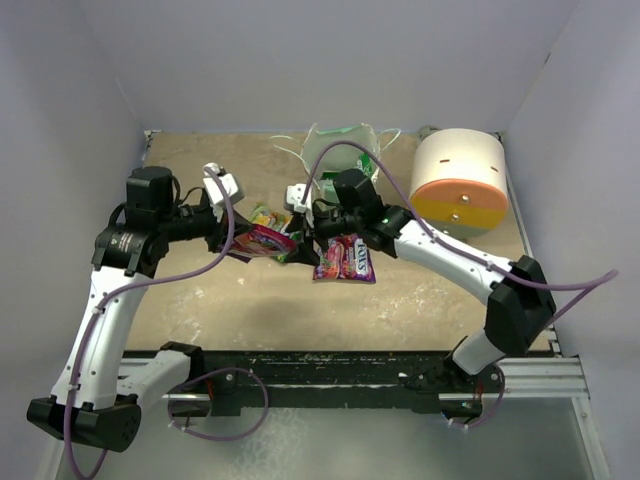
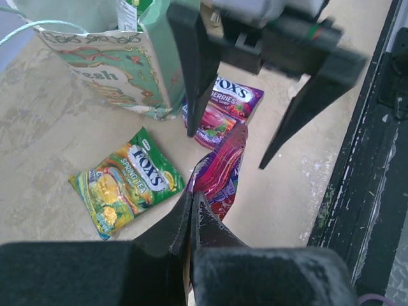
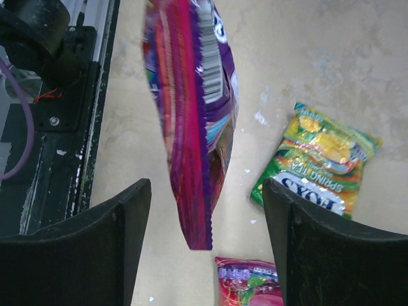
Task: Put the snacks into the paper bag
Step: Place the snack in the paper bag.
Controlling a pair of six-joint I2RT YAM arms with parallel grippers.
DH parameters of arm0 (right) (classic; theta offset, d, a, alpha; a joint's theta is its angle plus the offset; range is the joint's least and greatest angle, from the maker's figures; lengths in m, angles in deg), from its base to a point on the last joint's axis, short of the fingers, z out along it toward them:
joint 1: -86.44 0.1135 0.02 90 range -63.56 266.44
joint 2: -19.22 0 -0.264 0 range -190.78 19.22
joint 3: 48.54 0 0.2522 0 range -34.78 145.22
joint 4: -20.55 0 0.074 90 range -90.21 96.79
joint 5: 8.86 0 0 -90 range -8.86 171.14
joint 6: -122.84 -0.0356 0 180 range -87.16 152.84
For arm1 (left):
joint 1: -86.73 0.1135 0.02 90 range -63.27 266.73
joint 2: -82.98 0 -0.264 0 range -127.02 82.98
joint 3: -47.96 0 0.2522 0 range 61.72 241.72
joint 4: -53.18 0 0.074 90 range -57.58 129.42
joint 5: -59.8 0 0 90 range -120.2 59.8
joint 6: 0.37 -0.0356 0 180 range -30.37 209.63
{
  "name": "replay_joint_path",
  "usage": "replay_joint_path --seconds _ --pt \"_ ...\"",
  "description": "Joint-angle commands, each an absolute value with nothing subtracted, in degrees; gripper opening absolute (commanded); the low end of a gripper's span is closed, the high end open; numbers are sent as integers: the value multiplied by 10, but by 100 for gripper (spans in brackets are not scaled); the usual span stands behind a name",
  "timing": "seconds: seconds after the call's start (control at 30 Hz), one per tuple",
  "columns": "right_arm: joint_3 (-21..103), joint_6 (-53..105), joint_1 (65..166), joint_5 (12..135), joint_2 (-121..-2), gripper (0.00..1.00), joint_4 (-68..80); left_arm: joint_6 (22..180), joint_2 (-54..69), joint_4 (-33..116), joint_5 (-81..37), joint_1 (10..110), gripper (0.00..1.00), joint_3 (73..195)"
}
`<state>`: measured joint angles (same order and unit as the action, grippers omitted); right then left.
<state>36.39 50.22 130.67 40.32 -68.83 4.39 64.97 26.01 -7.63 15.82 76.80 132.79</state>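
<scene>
Your left gripper (image 2: 191,205) is squeezed shut on one end of a purple and pink snack packet (image 2: 217,169). It holds the packet up off the counter (image 1: 250,300) and turns it so the thin edge faces the other gripper. I think that is so the other gripper can put one finger on each flat side.

Your right gripper (image 3: 207,191) is wide open and grips nothing yet. In its own camera, the free end of the packet hangs down between its two fingers, but neither finger touches it. This looks like a hand-over from left to right, and the squeeze is not yet done.

The paper bag (image 1: 345,150) stands at the far edge of the counter, about the middle, with its top open. The right gripper is just in front of it, so passing the packet that way makes sense to me.

The left arm bends up from the near left corner and reaches sideways to the middle. The right arm stretches in from the near right side. The two grippers face each other.

A green and yellow packet (image 2: 127,188) and a purple berry packet (image 2: 223,108) lie flat on the counter near the bag, waiting. A white drum (image 1: 460,180) sits by the far right corner.
</scene>
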Motion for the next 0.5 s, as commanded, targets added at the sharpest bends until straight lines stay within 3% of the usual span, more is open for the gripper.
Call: replay_joint_path --seconds 0.0,0.47 --pt "398 468 1311 392 -715 67 76 683 275 -27 199 764 0 1342" --pt "401 484 1312 386 -692 3 39 676 291 -29 178 764 0 1322"
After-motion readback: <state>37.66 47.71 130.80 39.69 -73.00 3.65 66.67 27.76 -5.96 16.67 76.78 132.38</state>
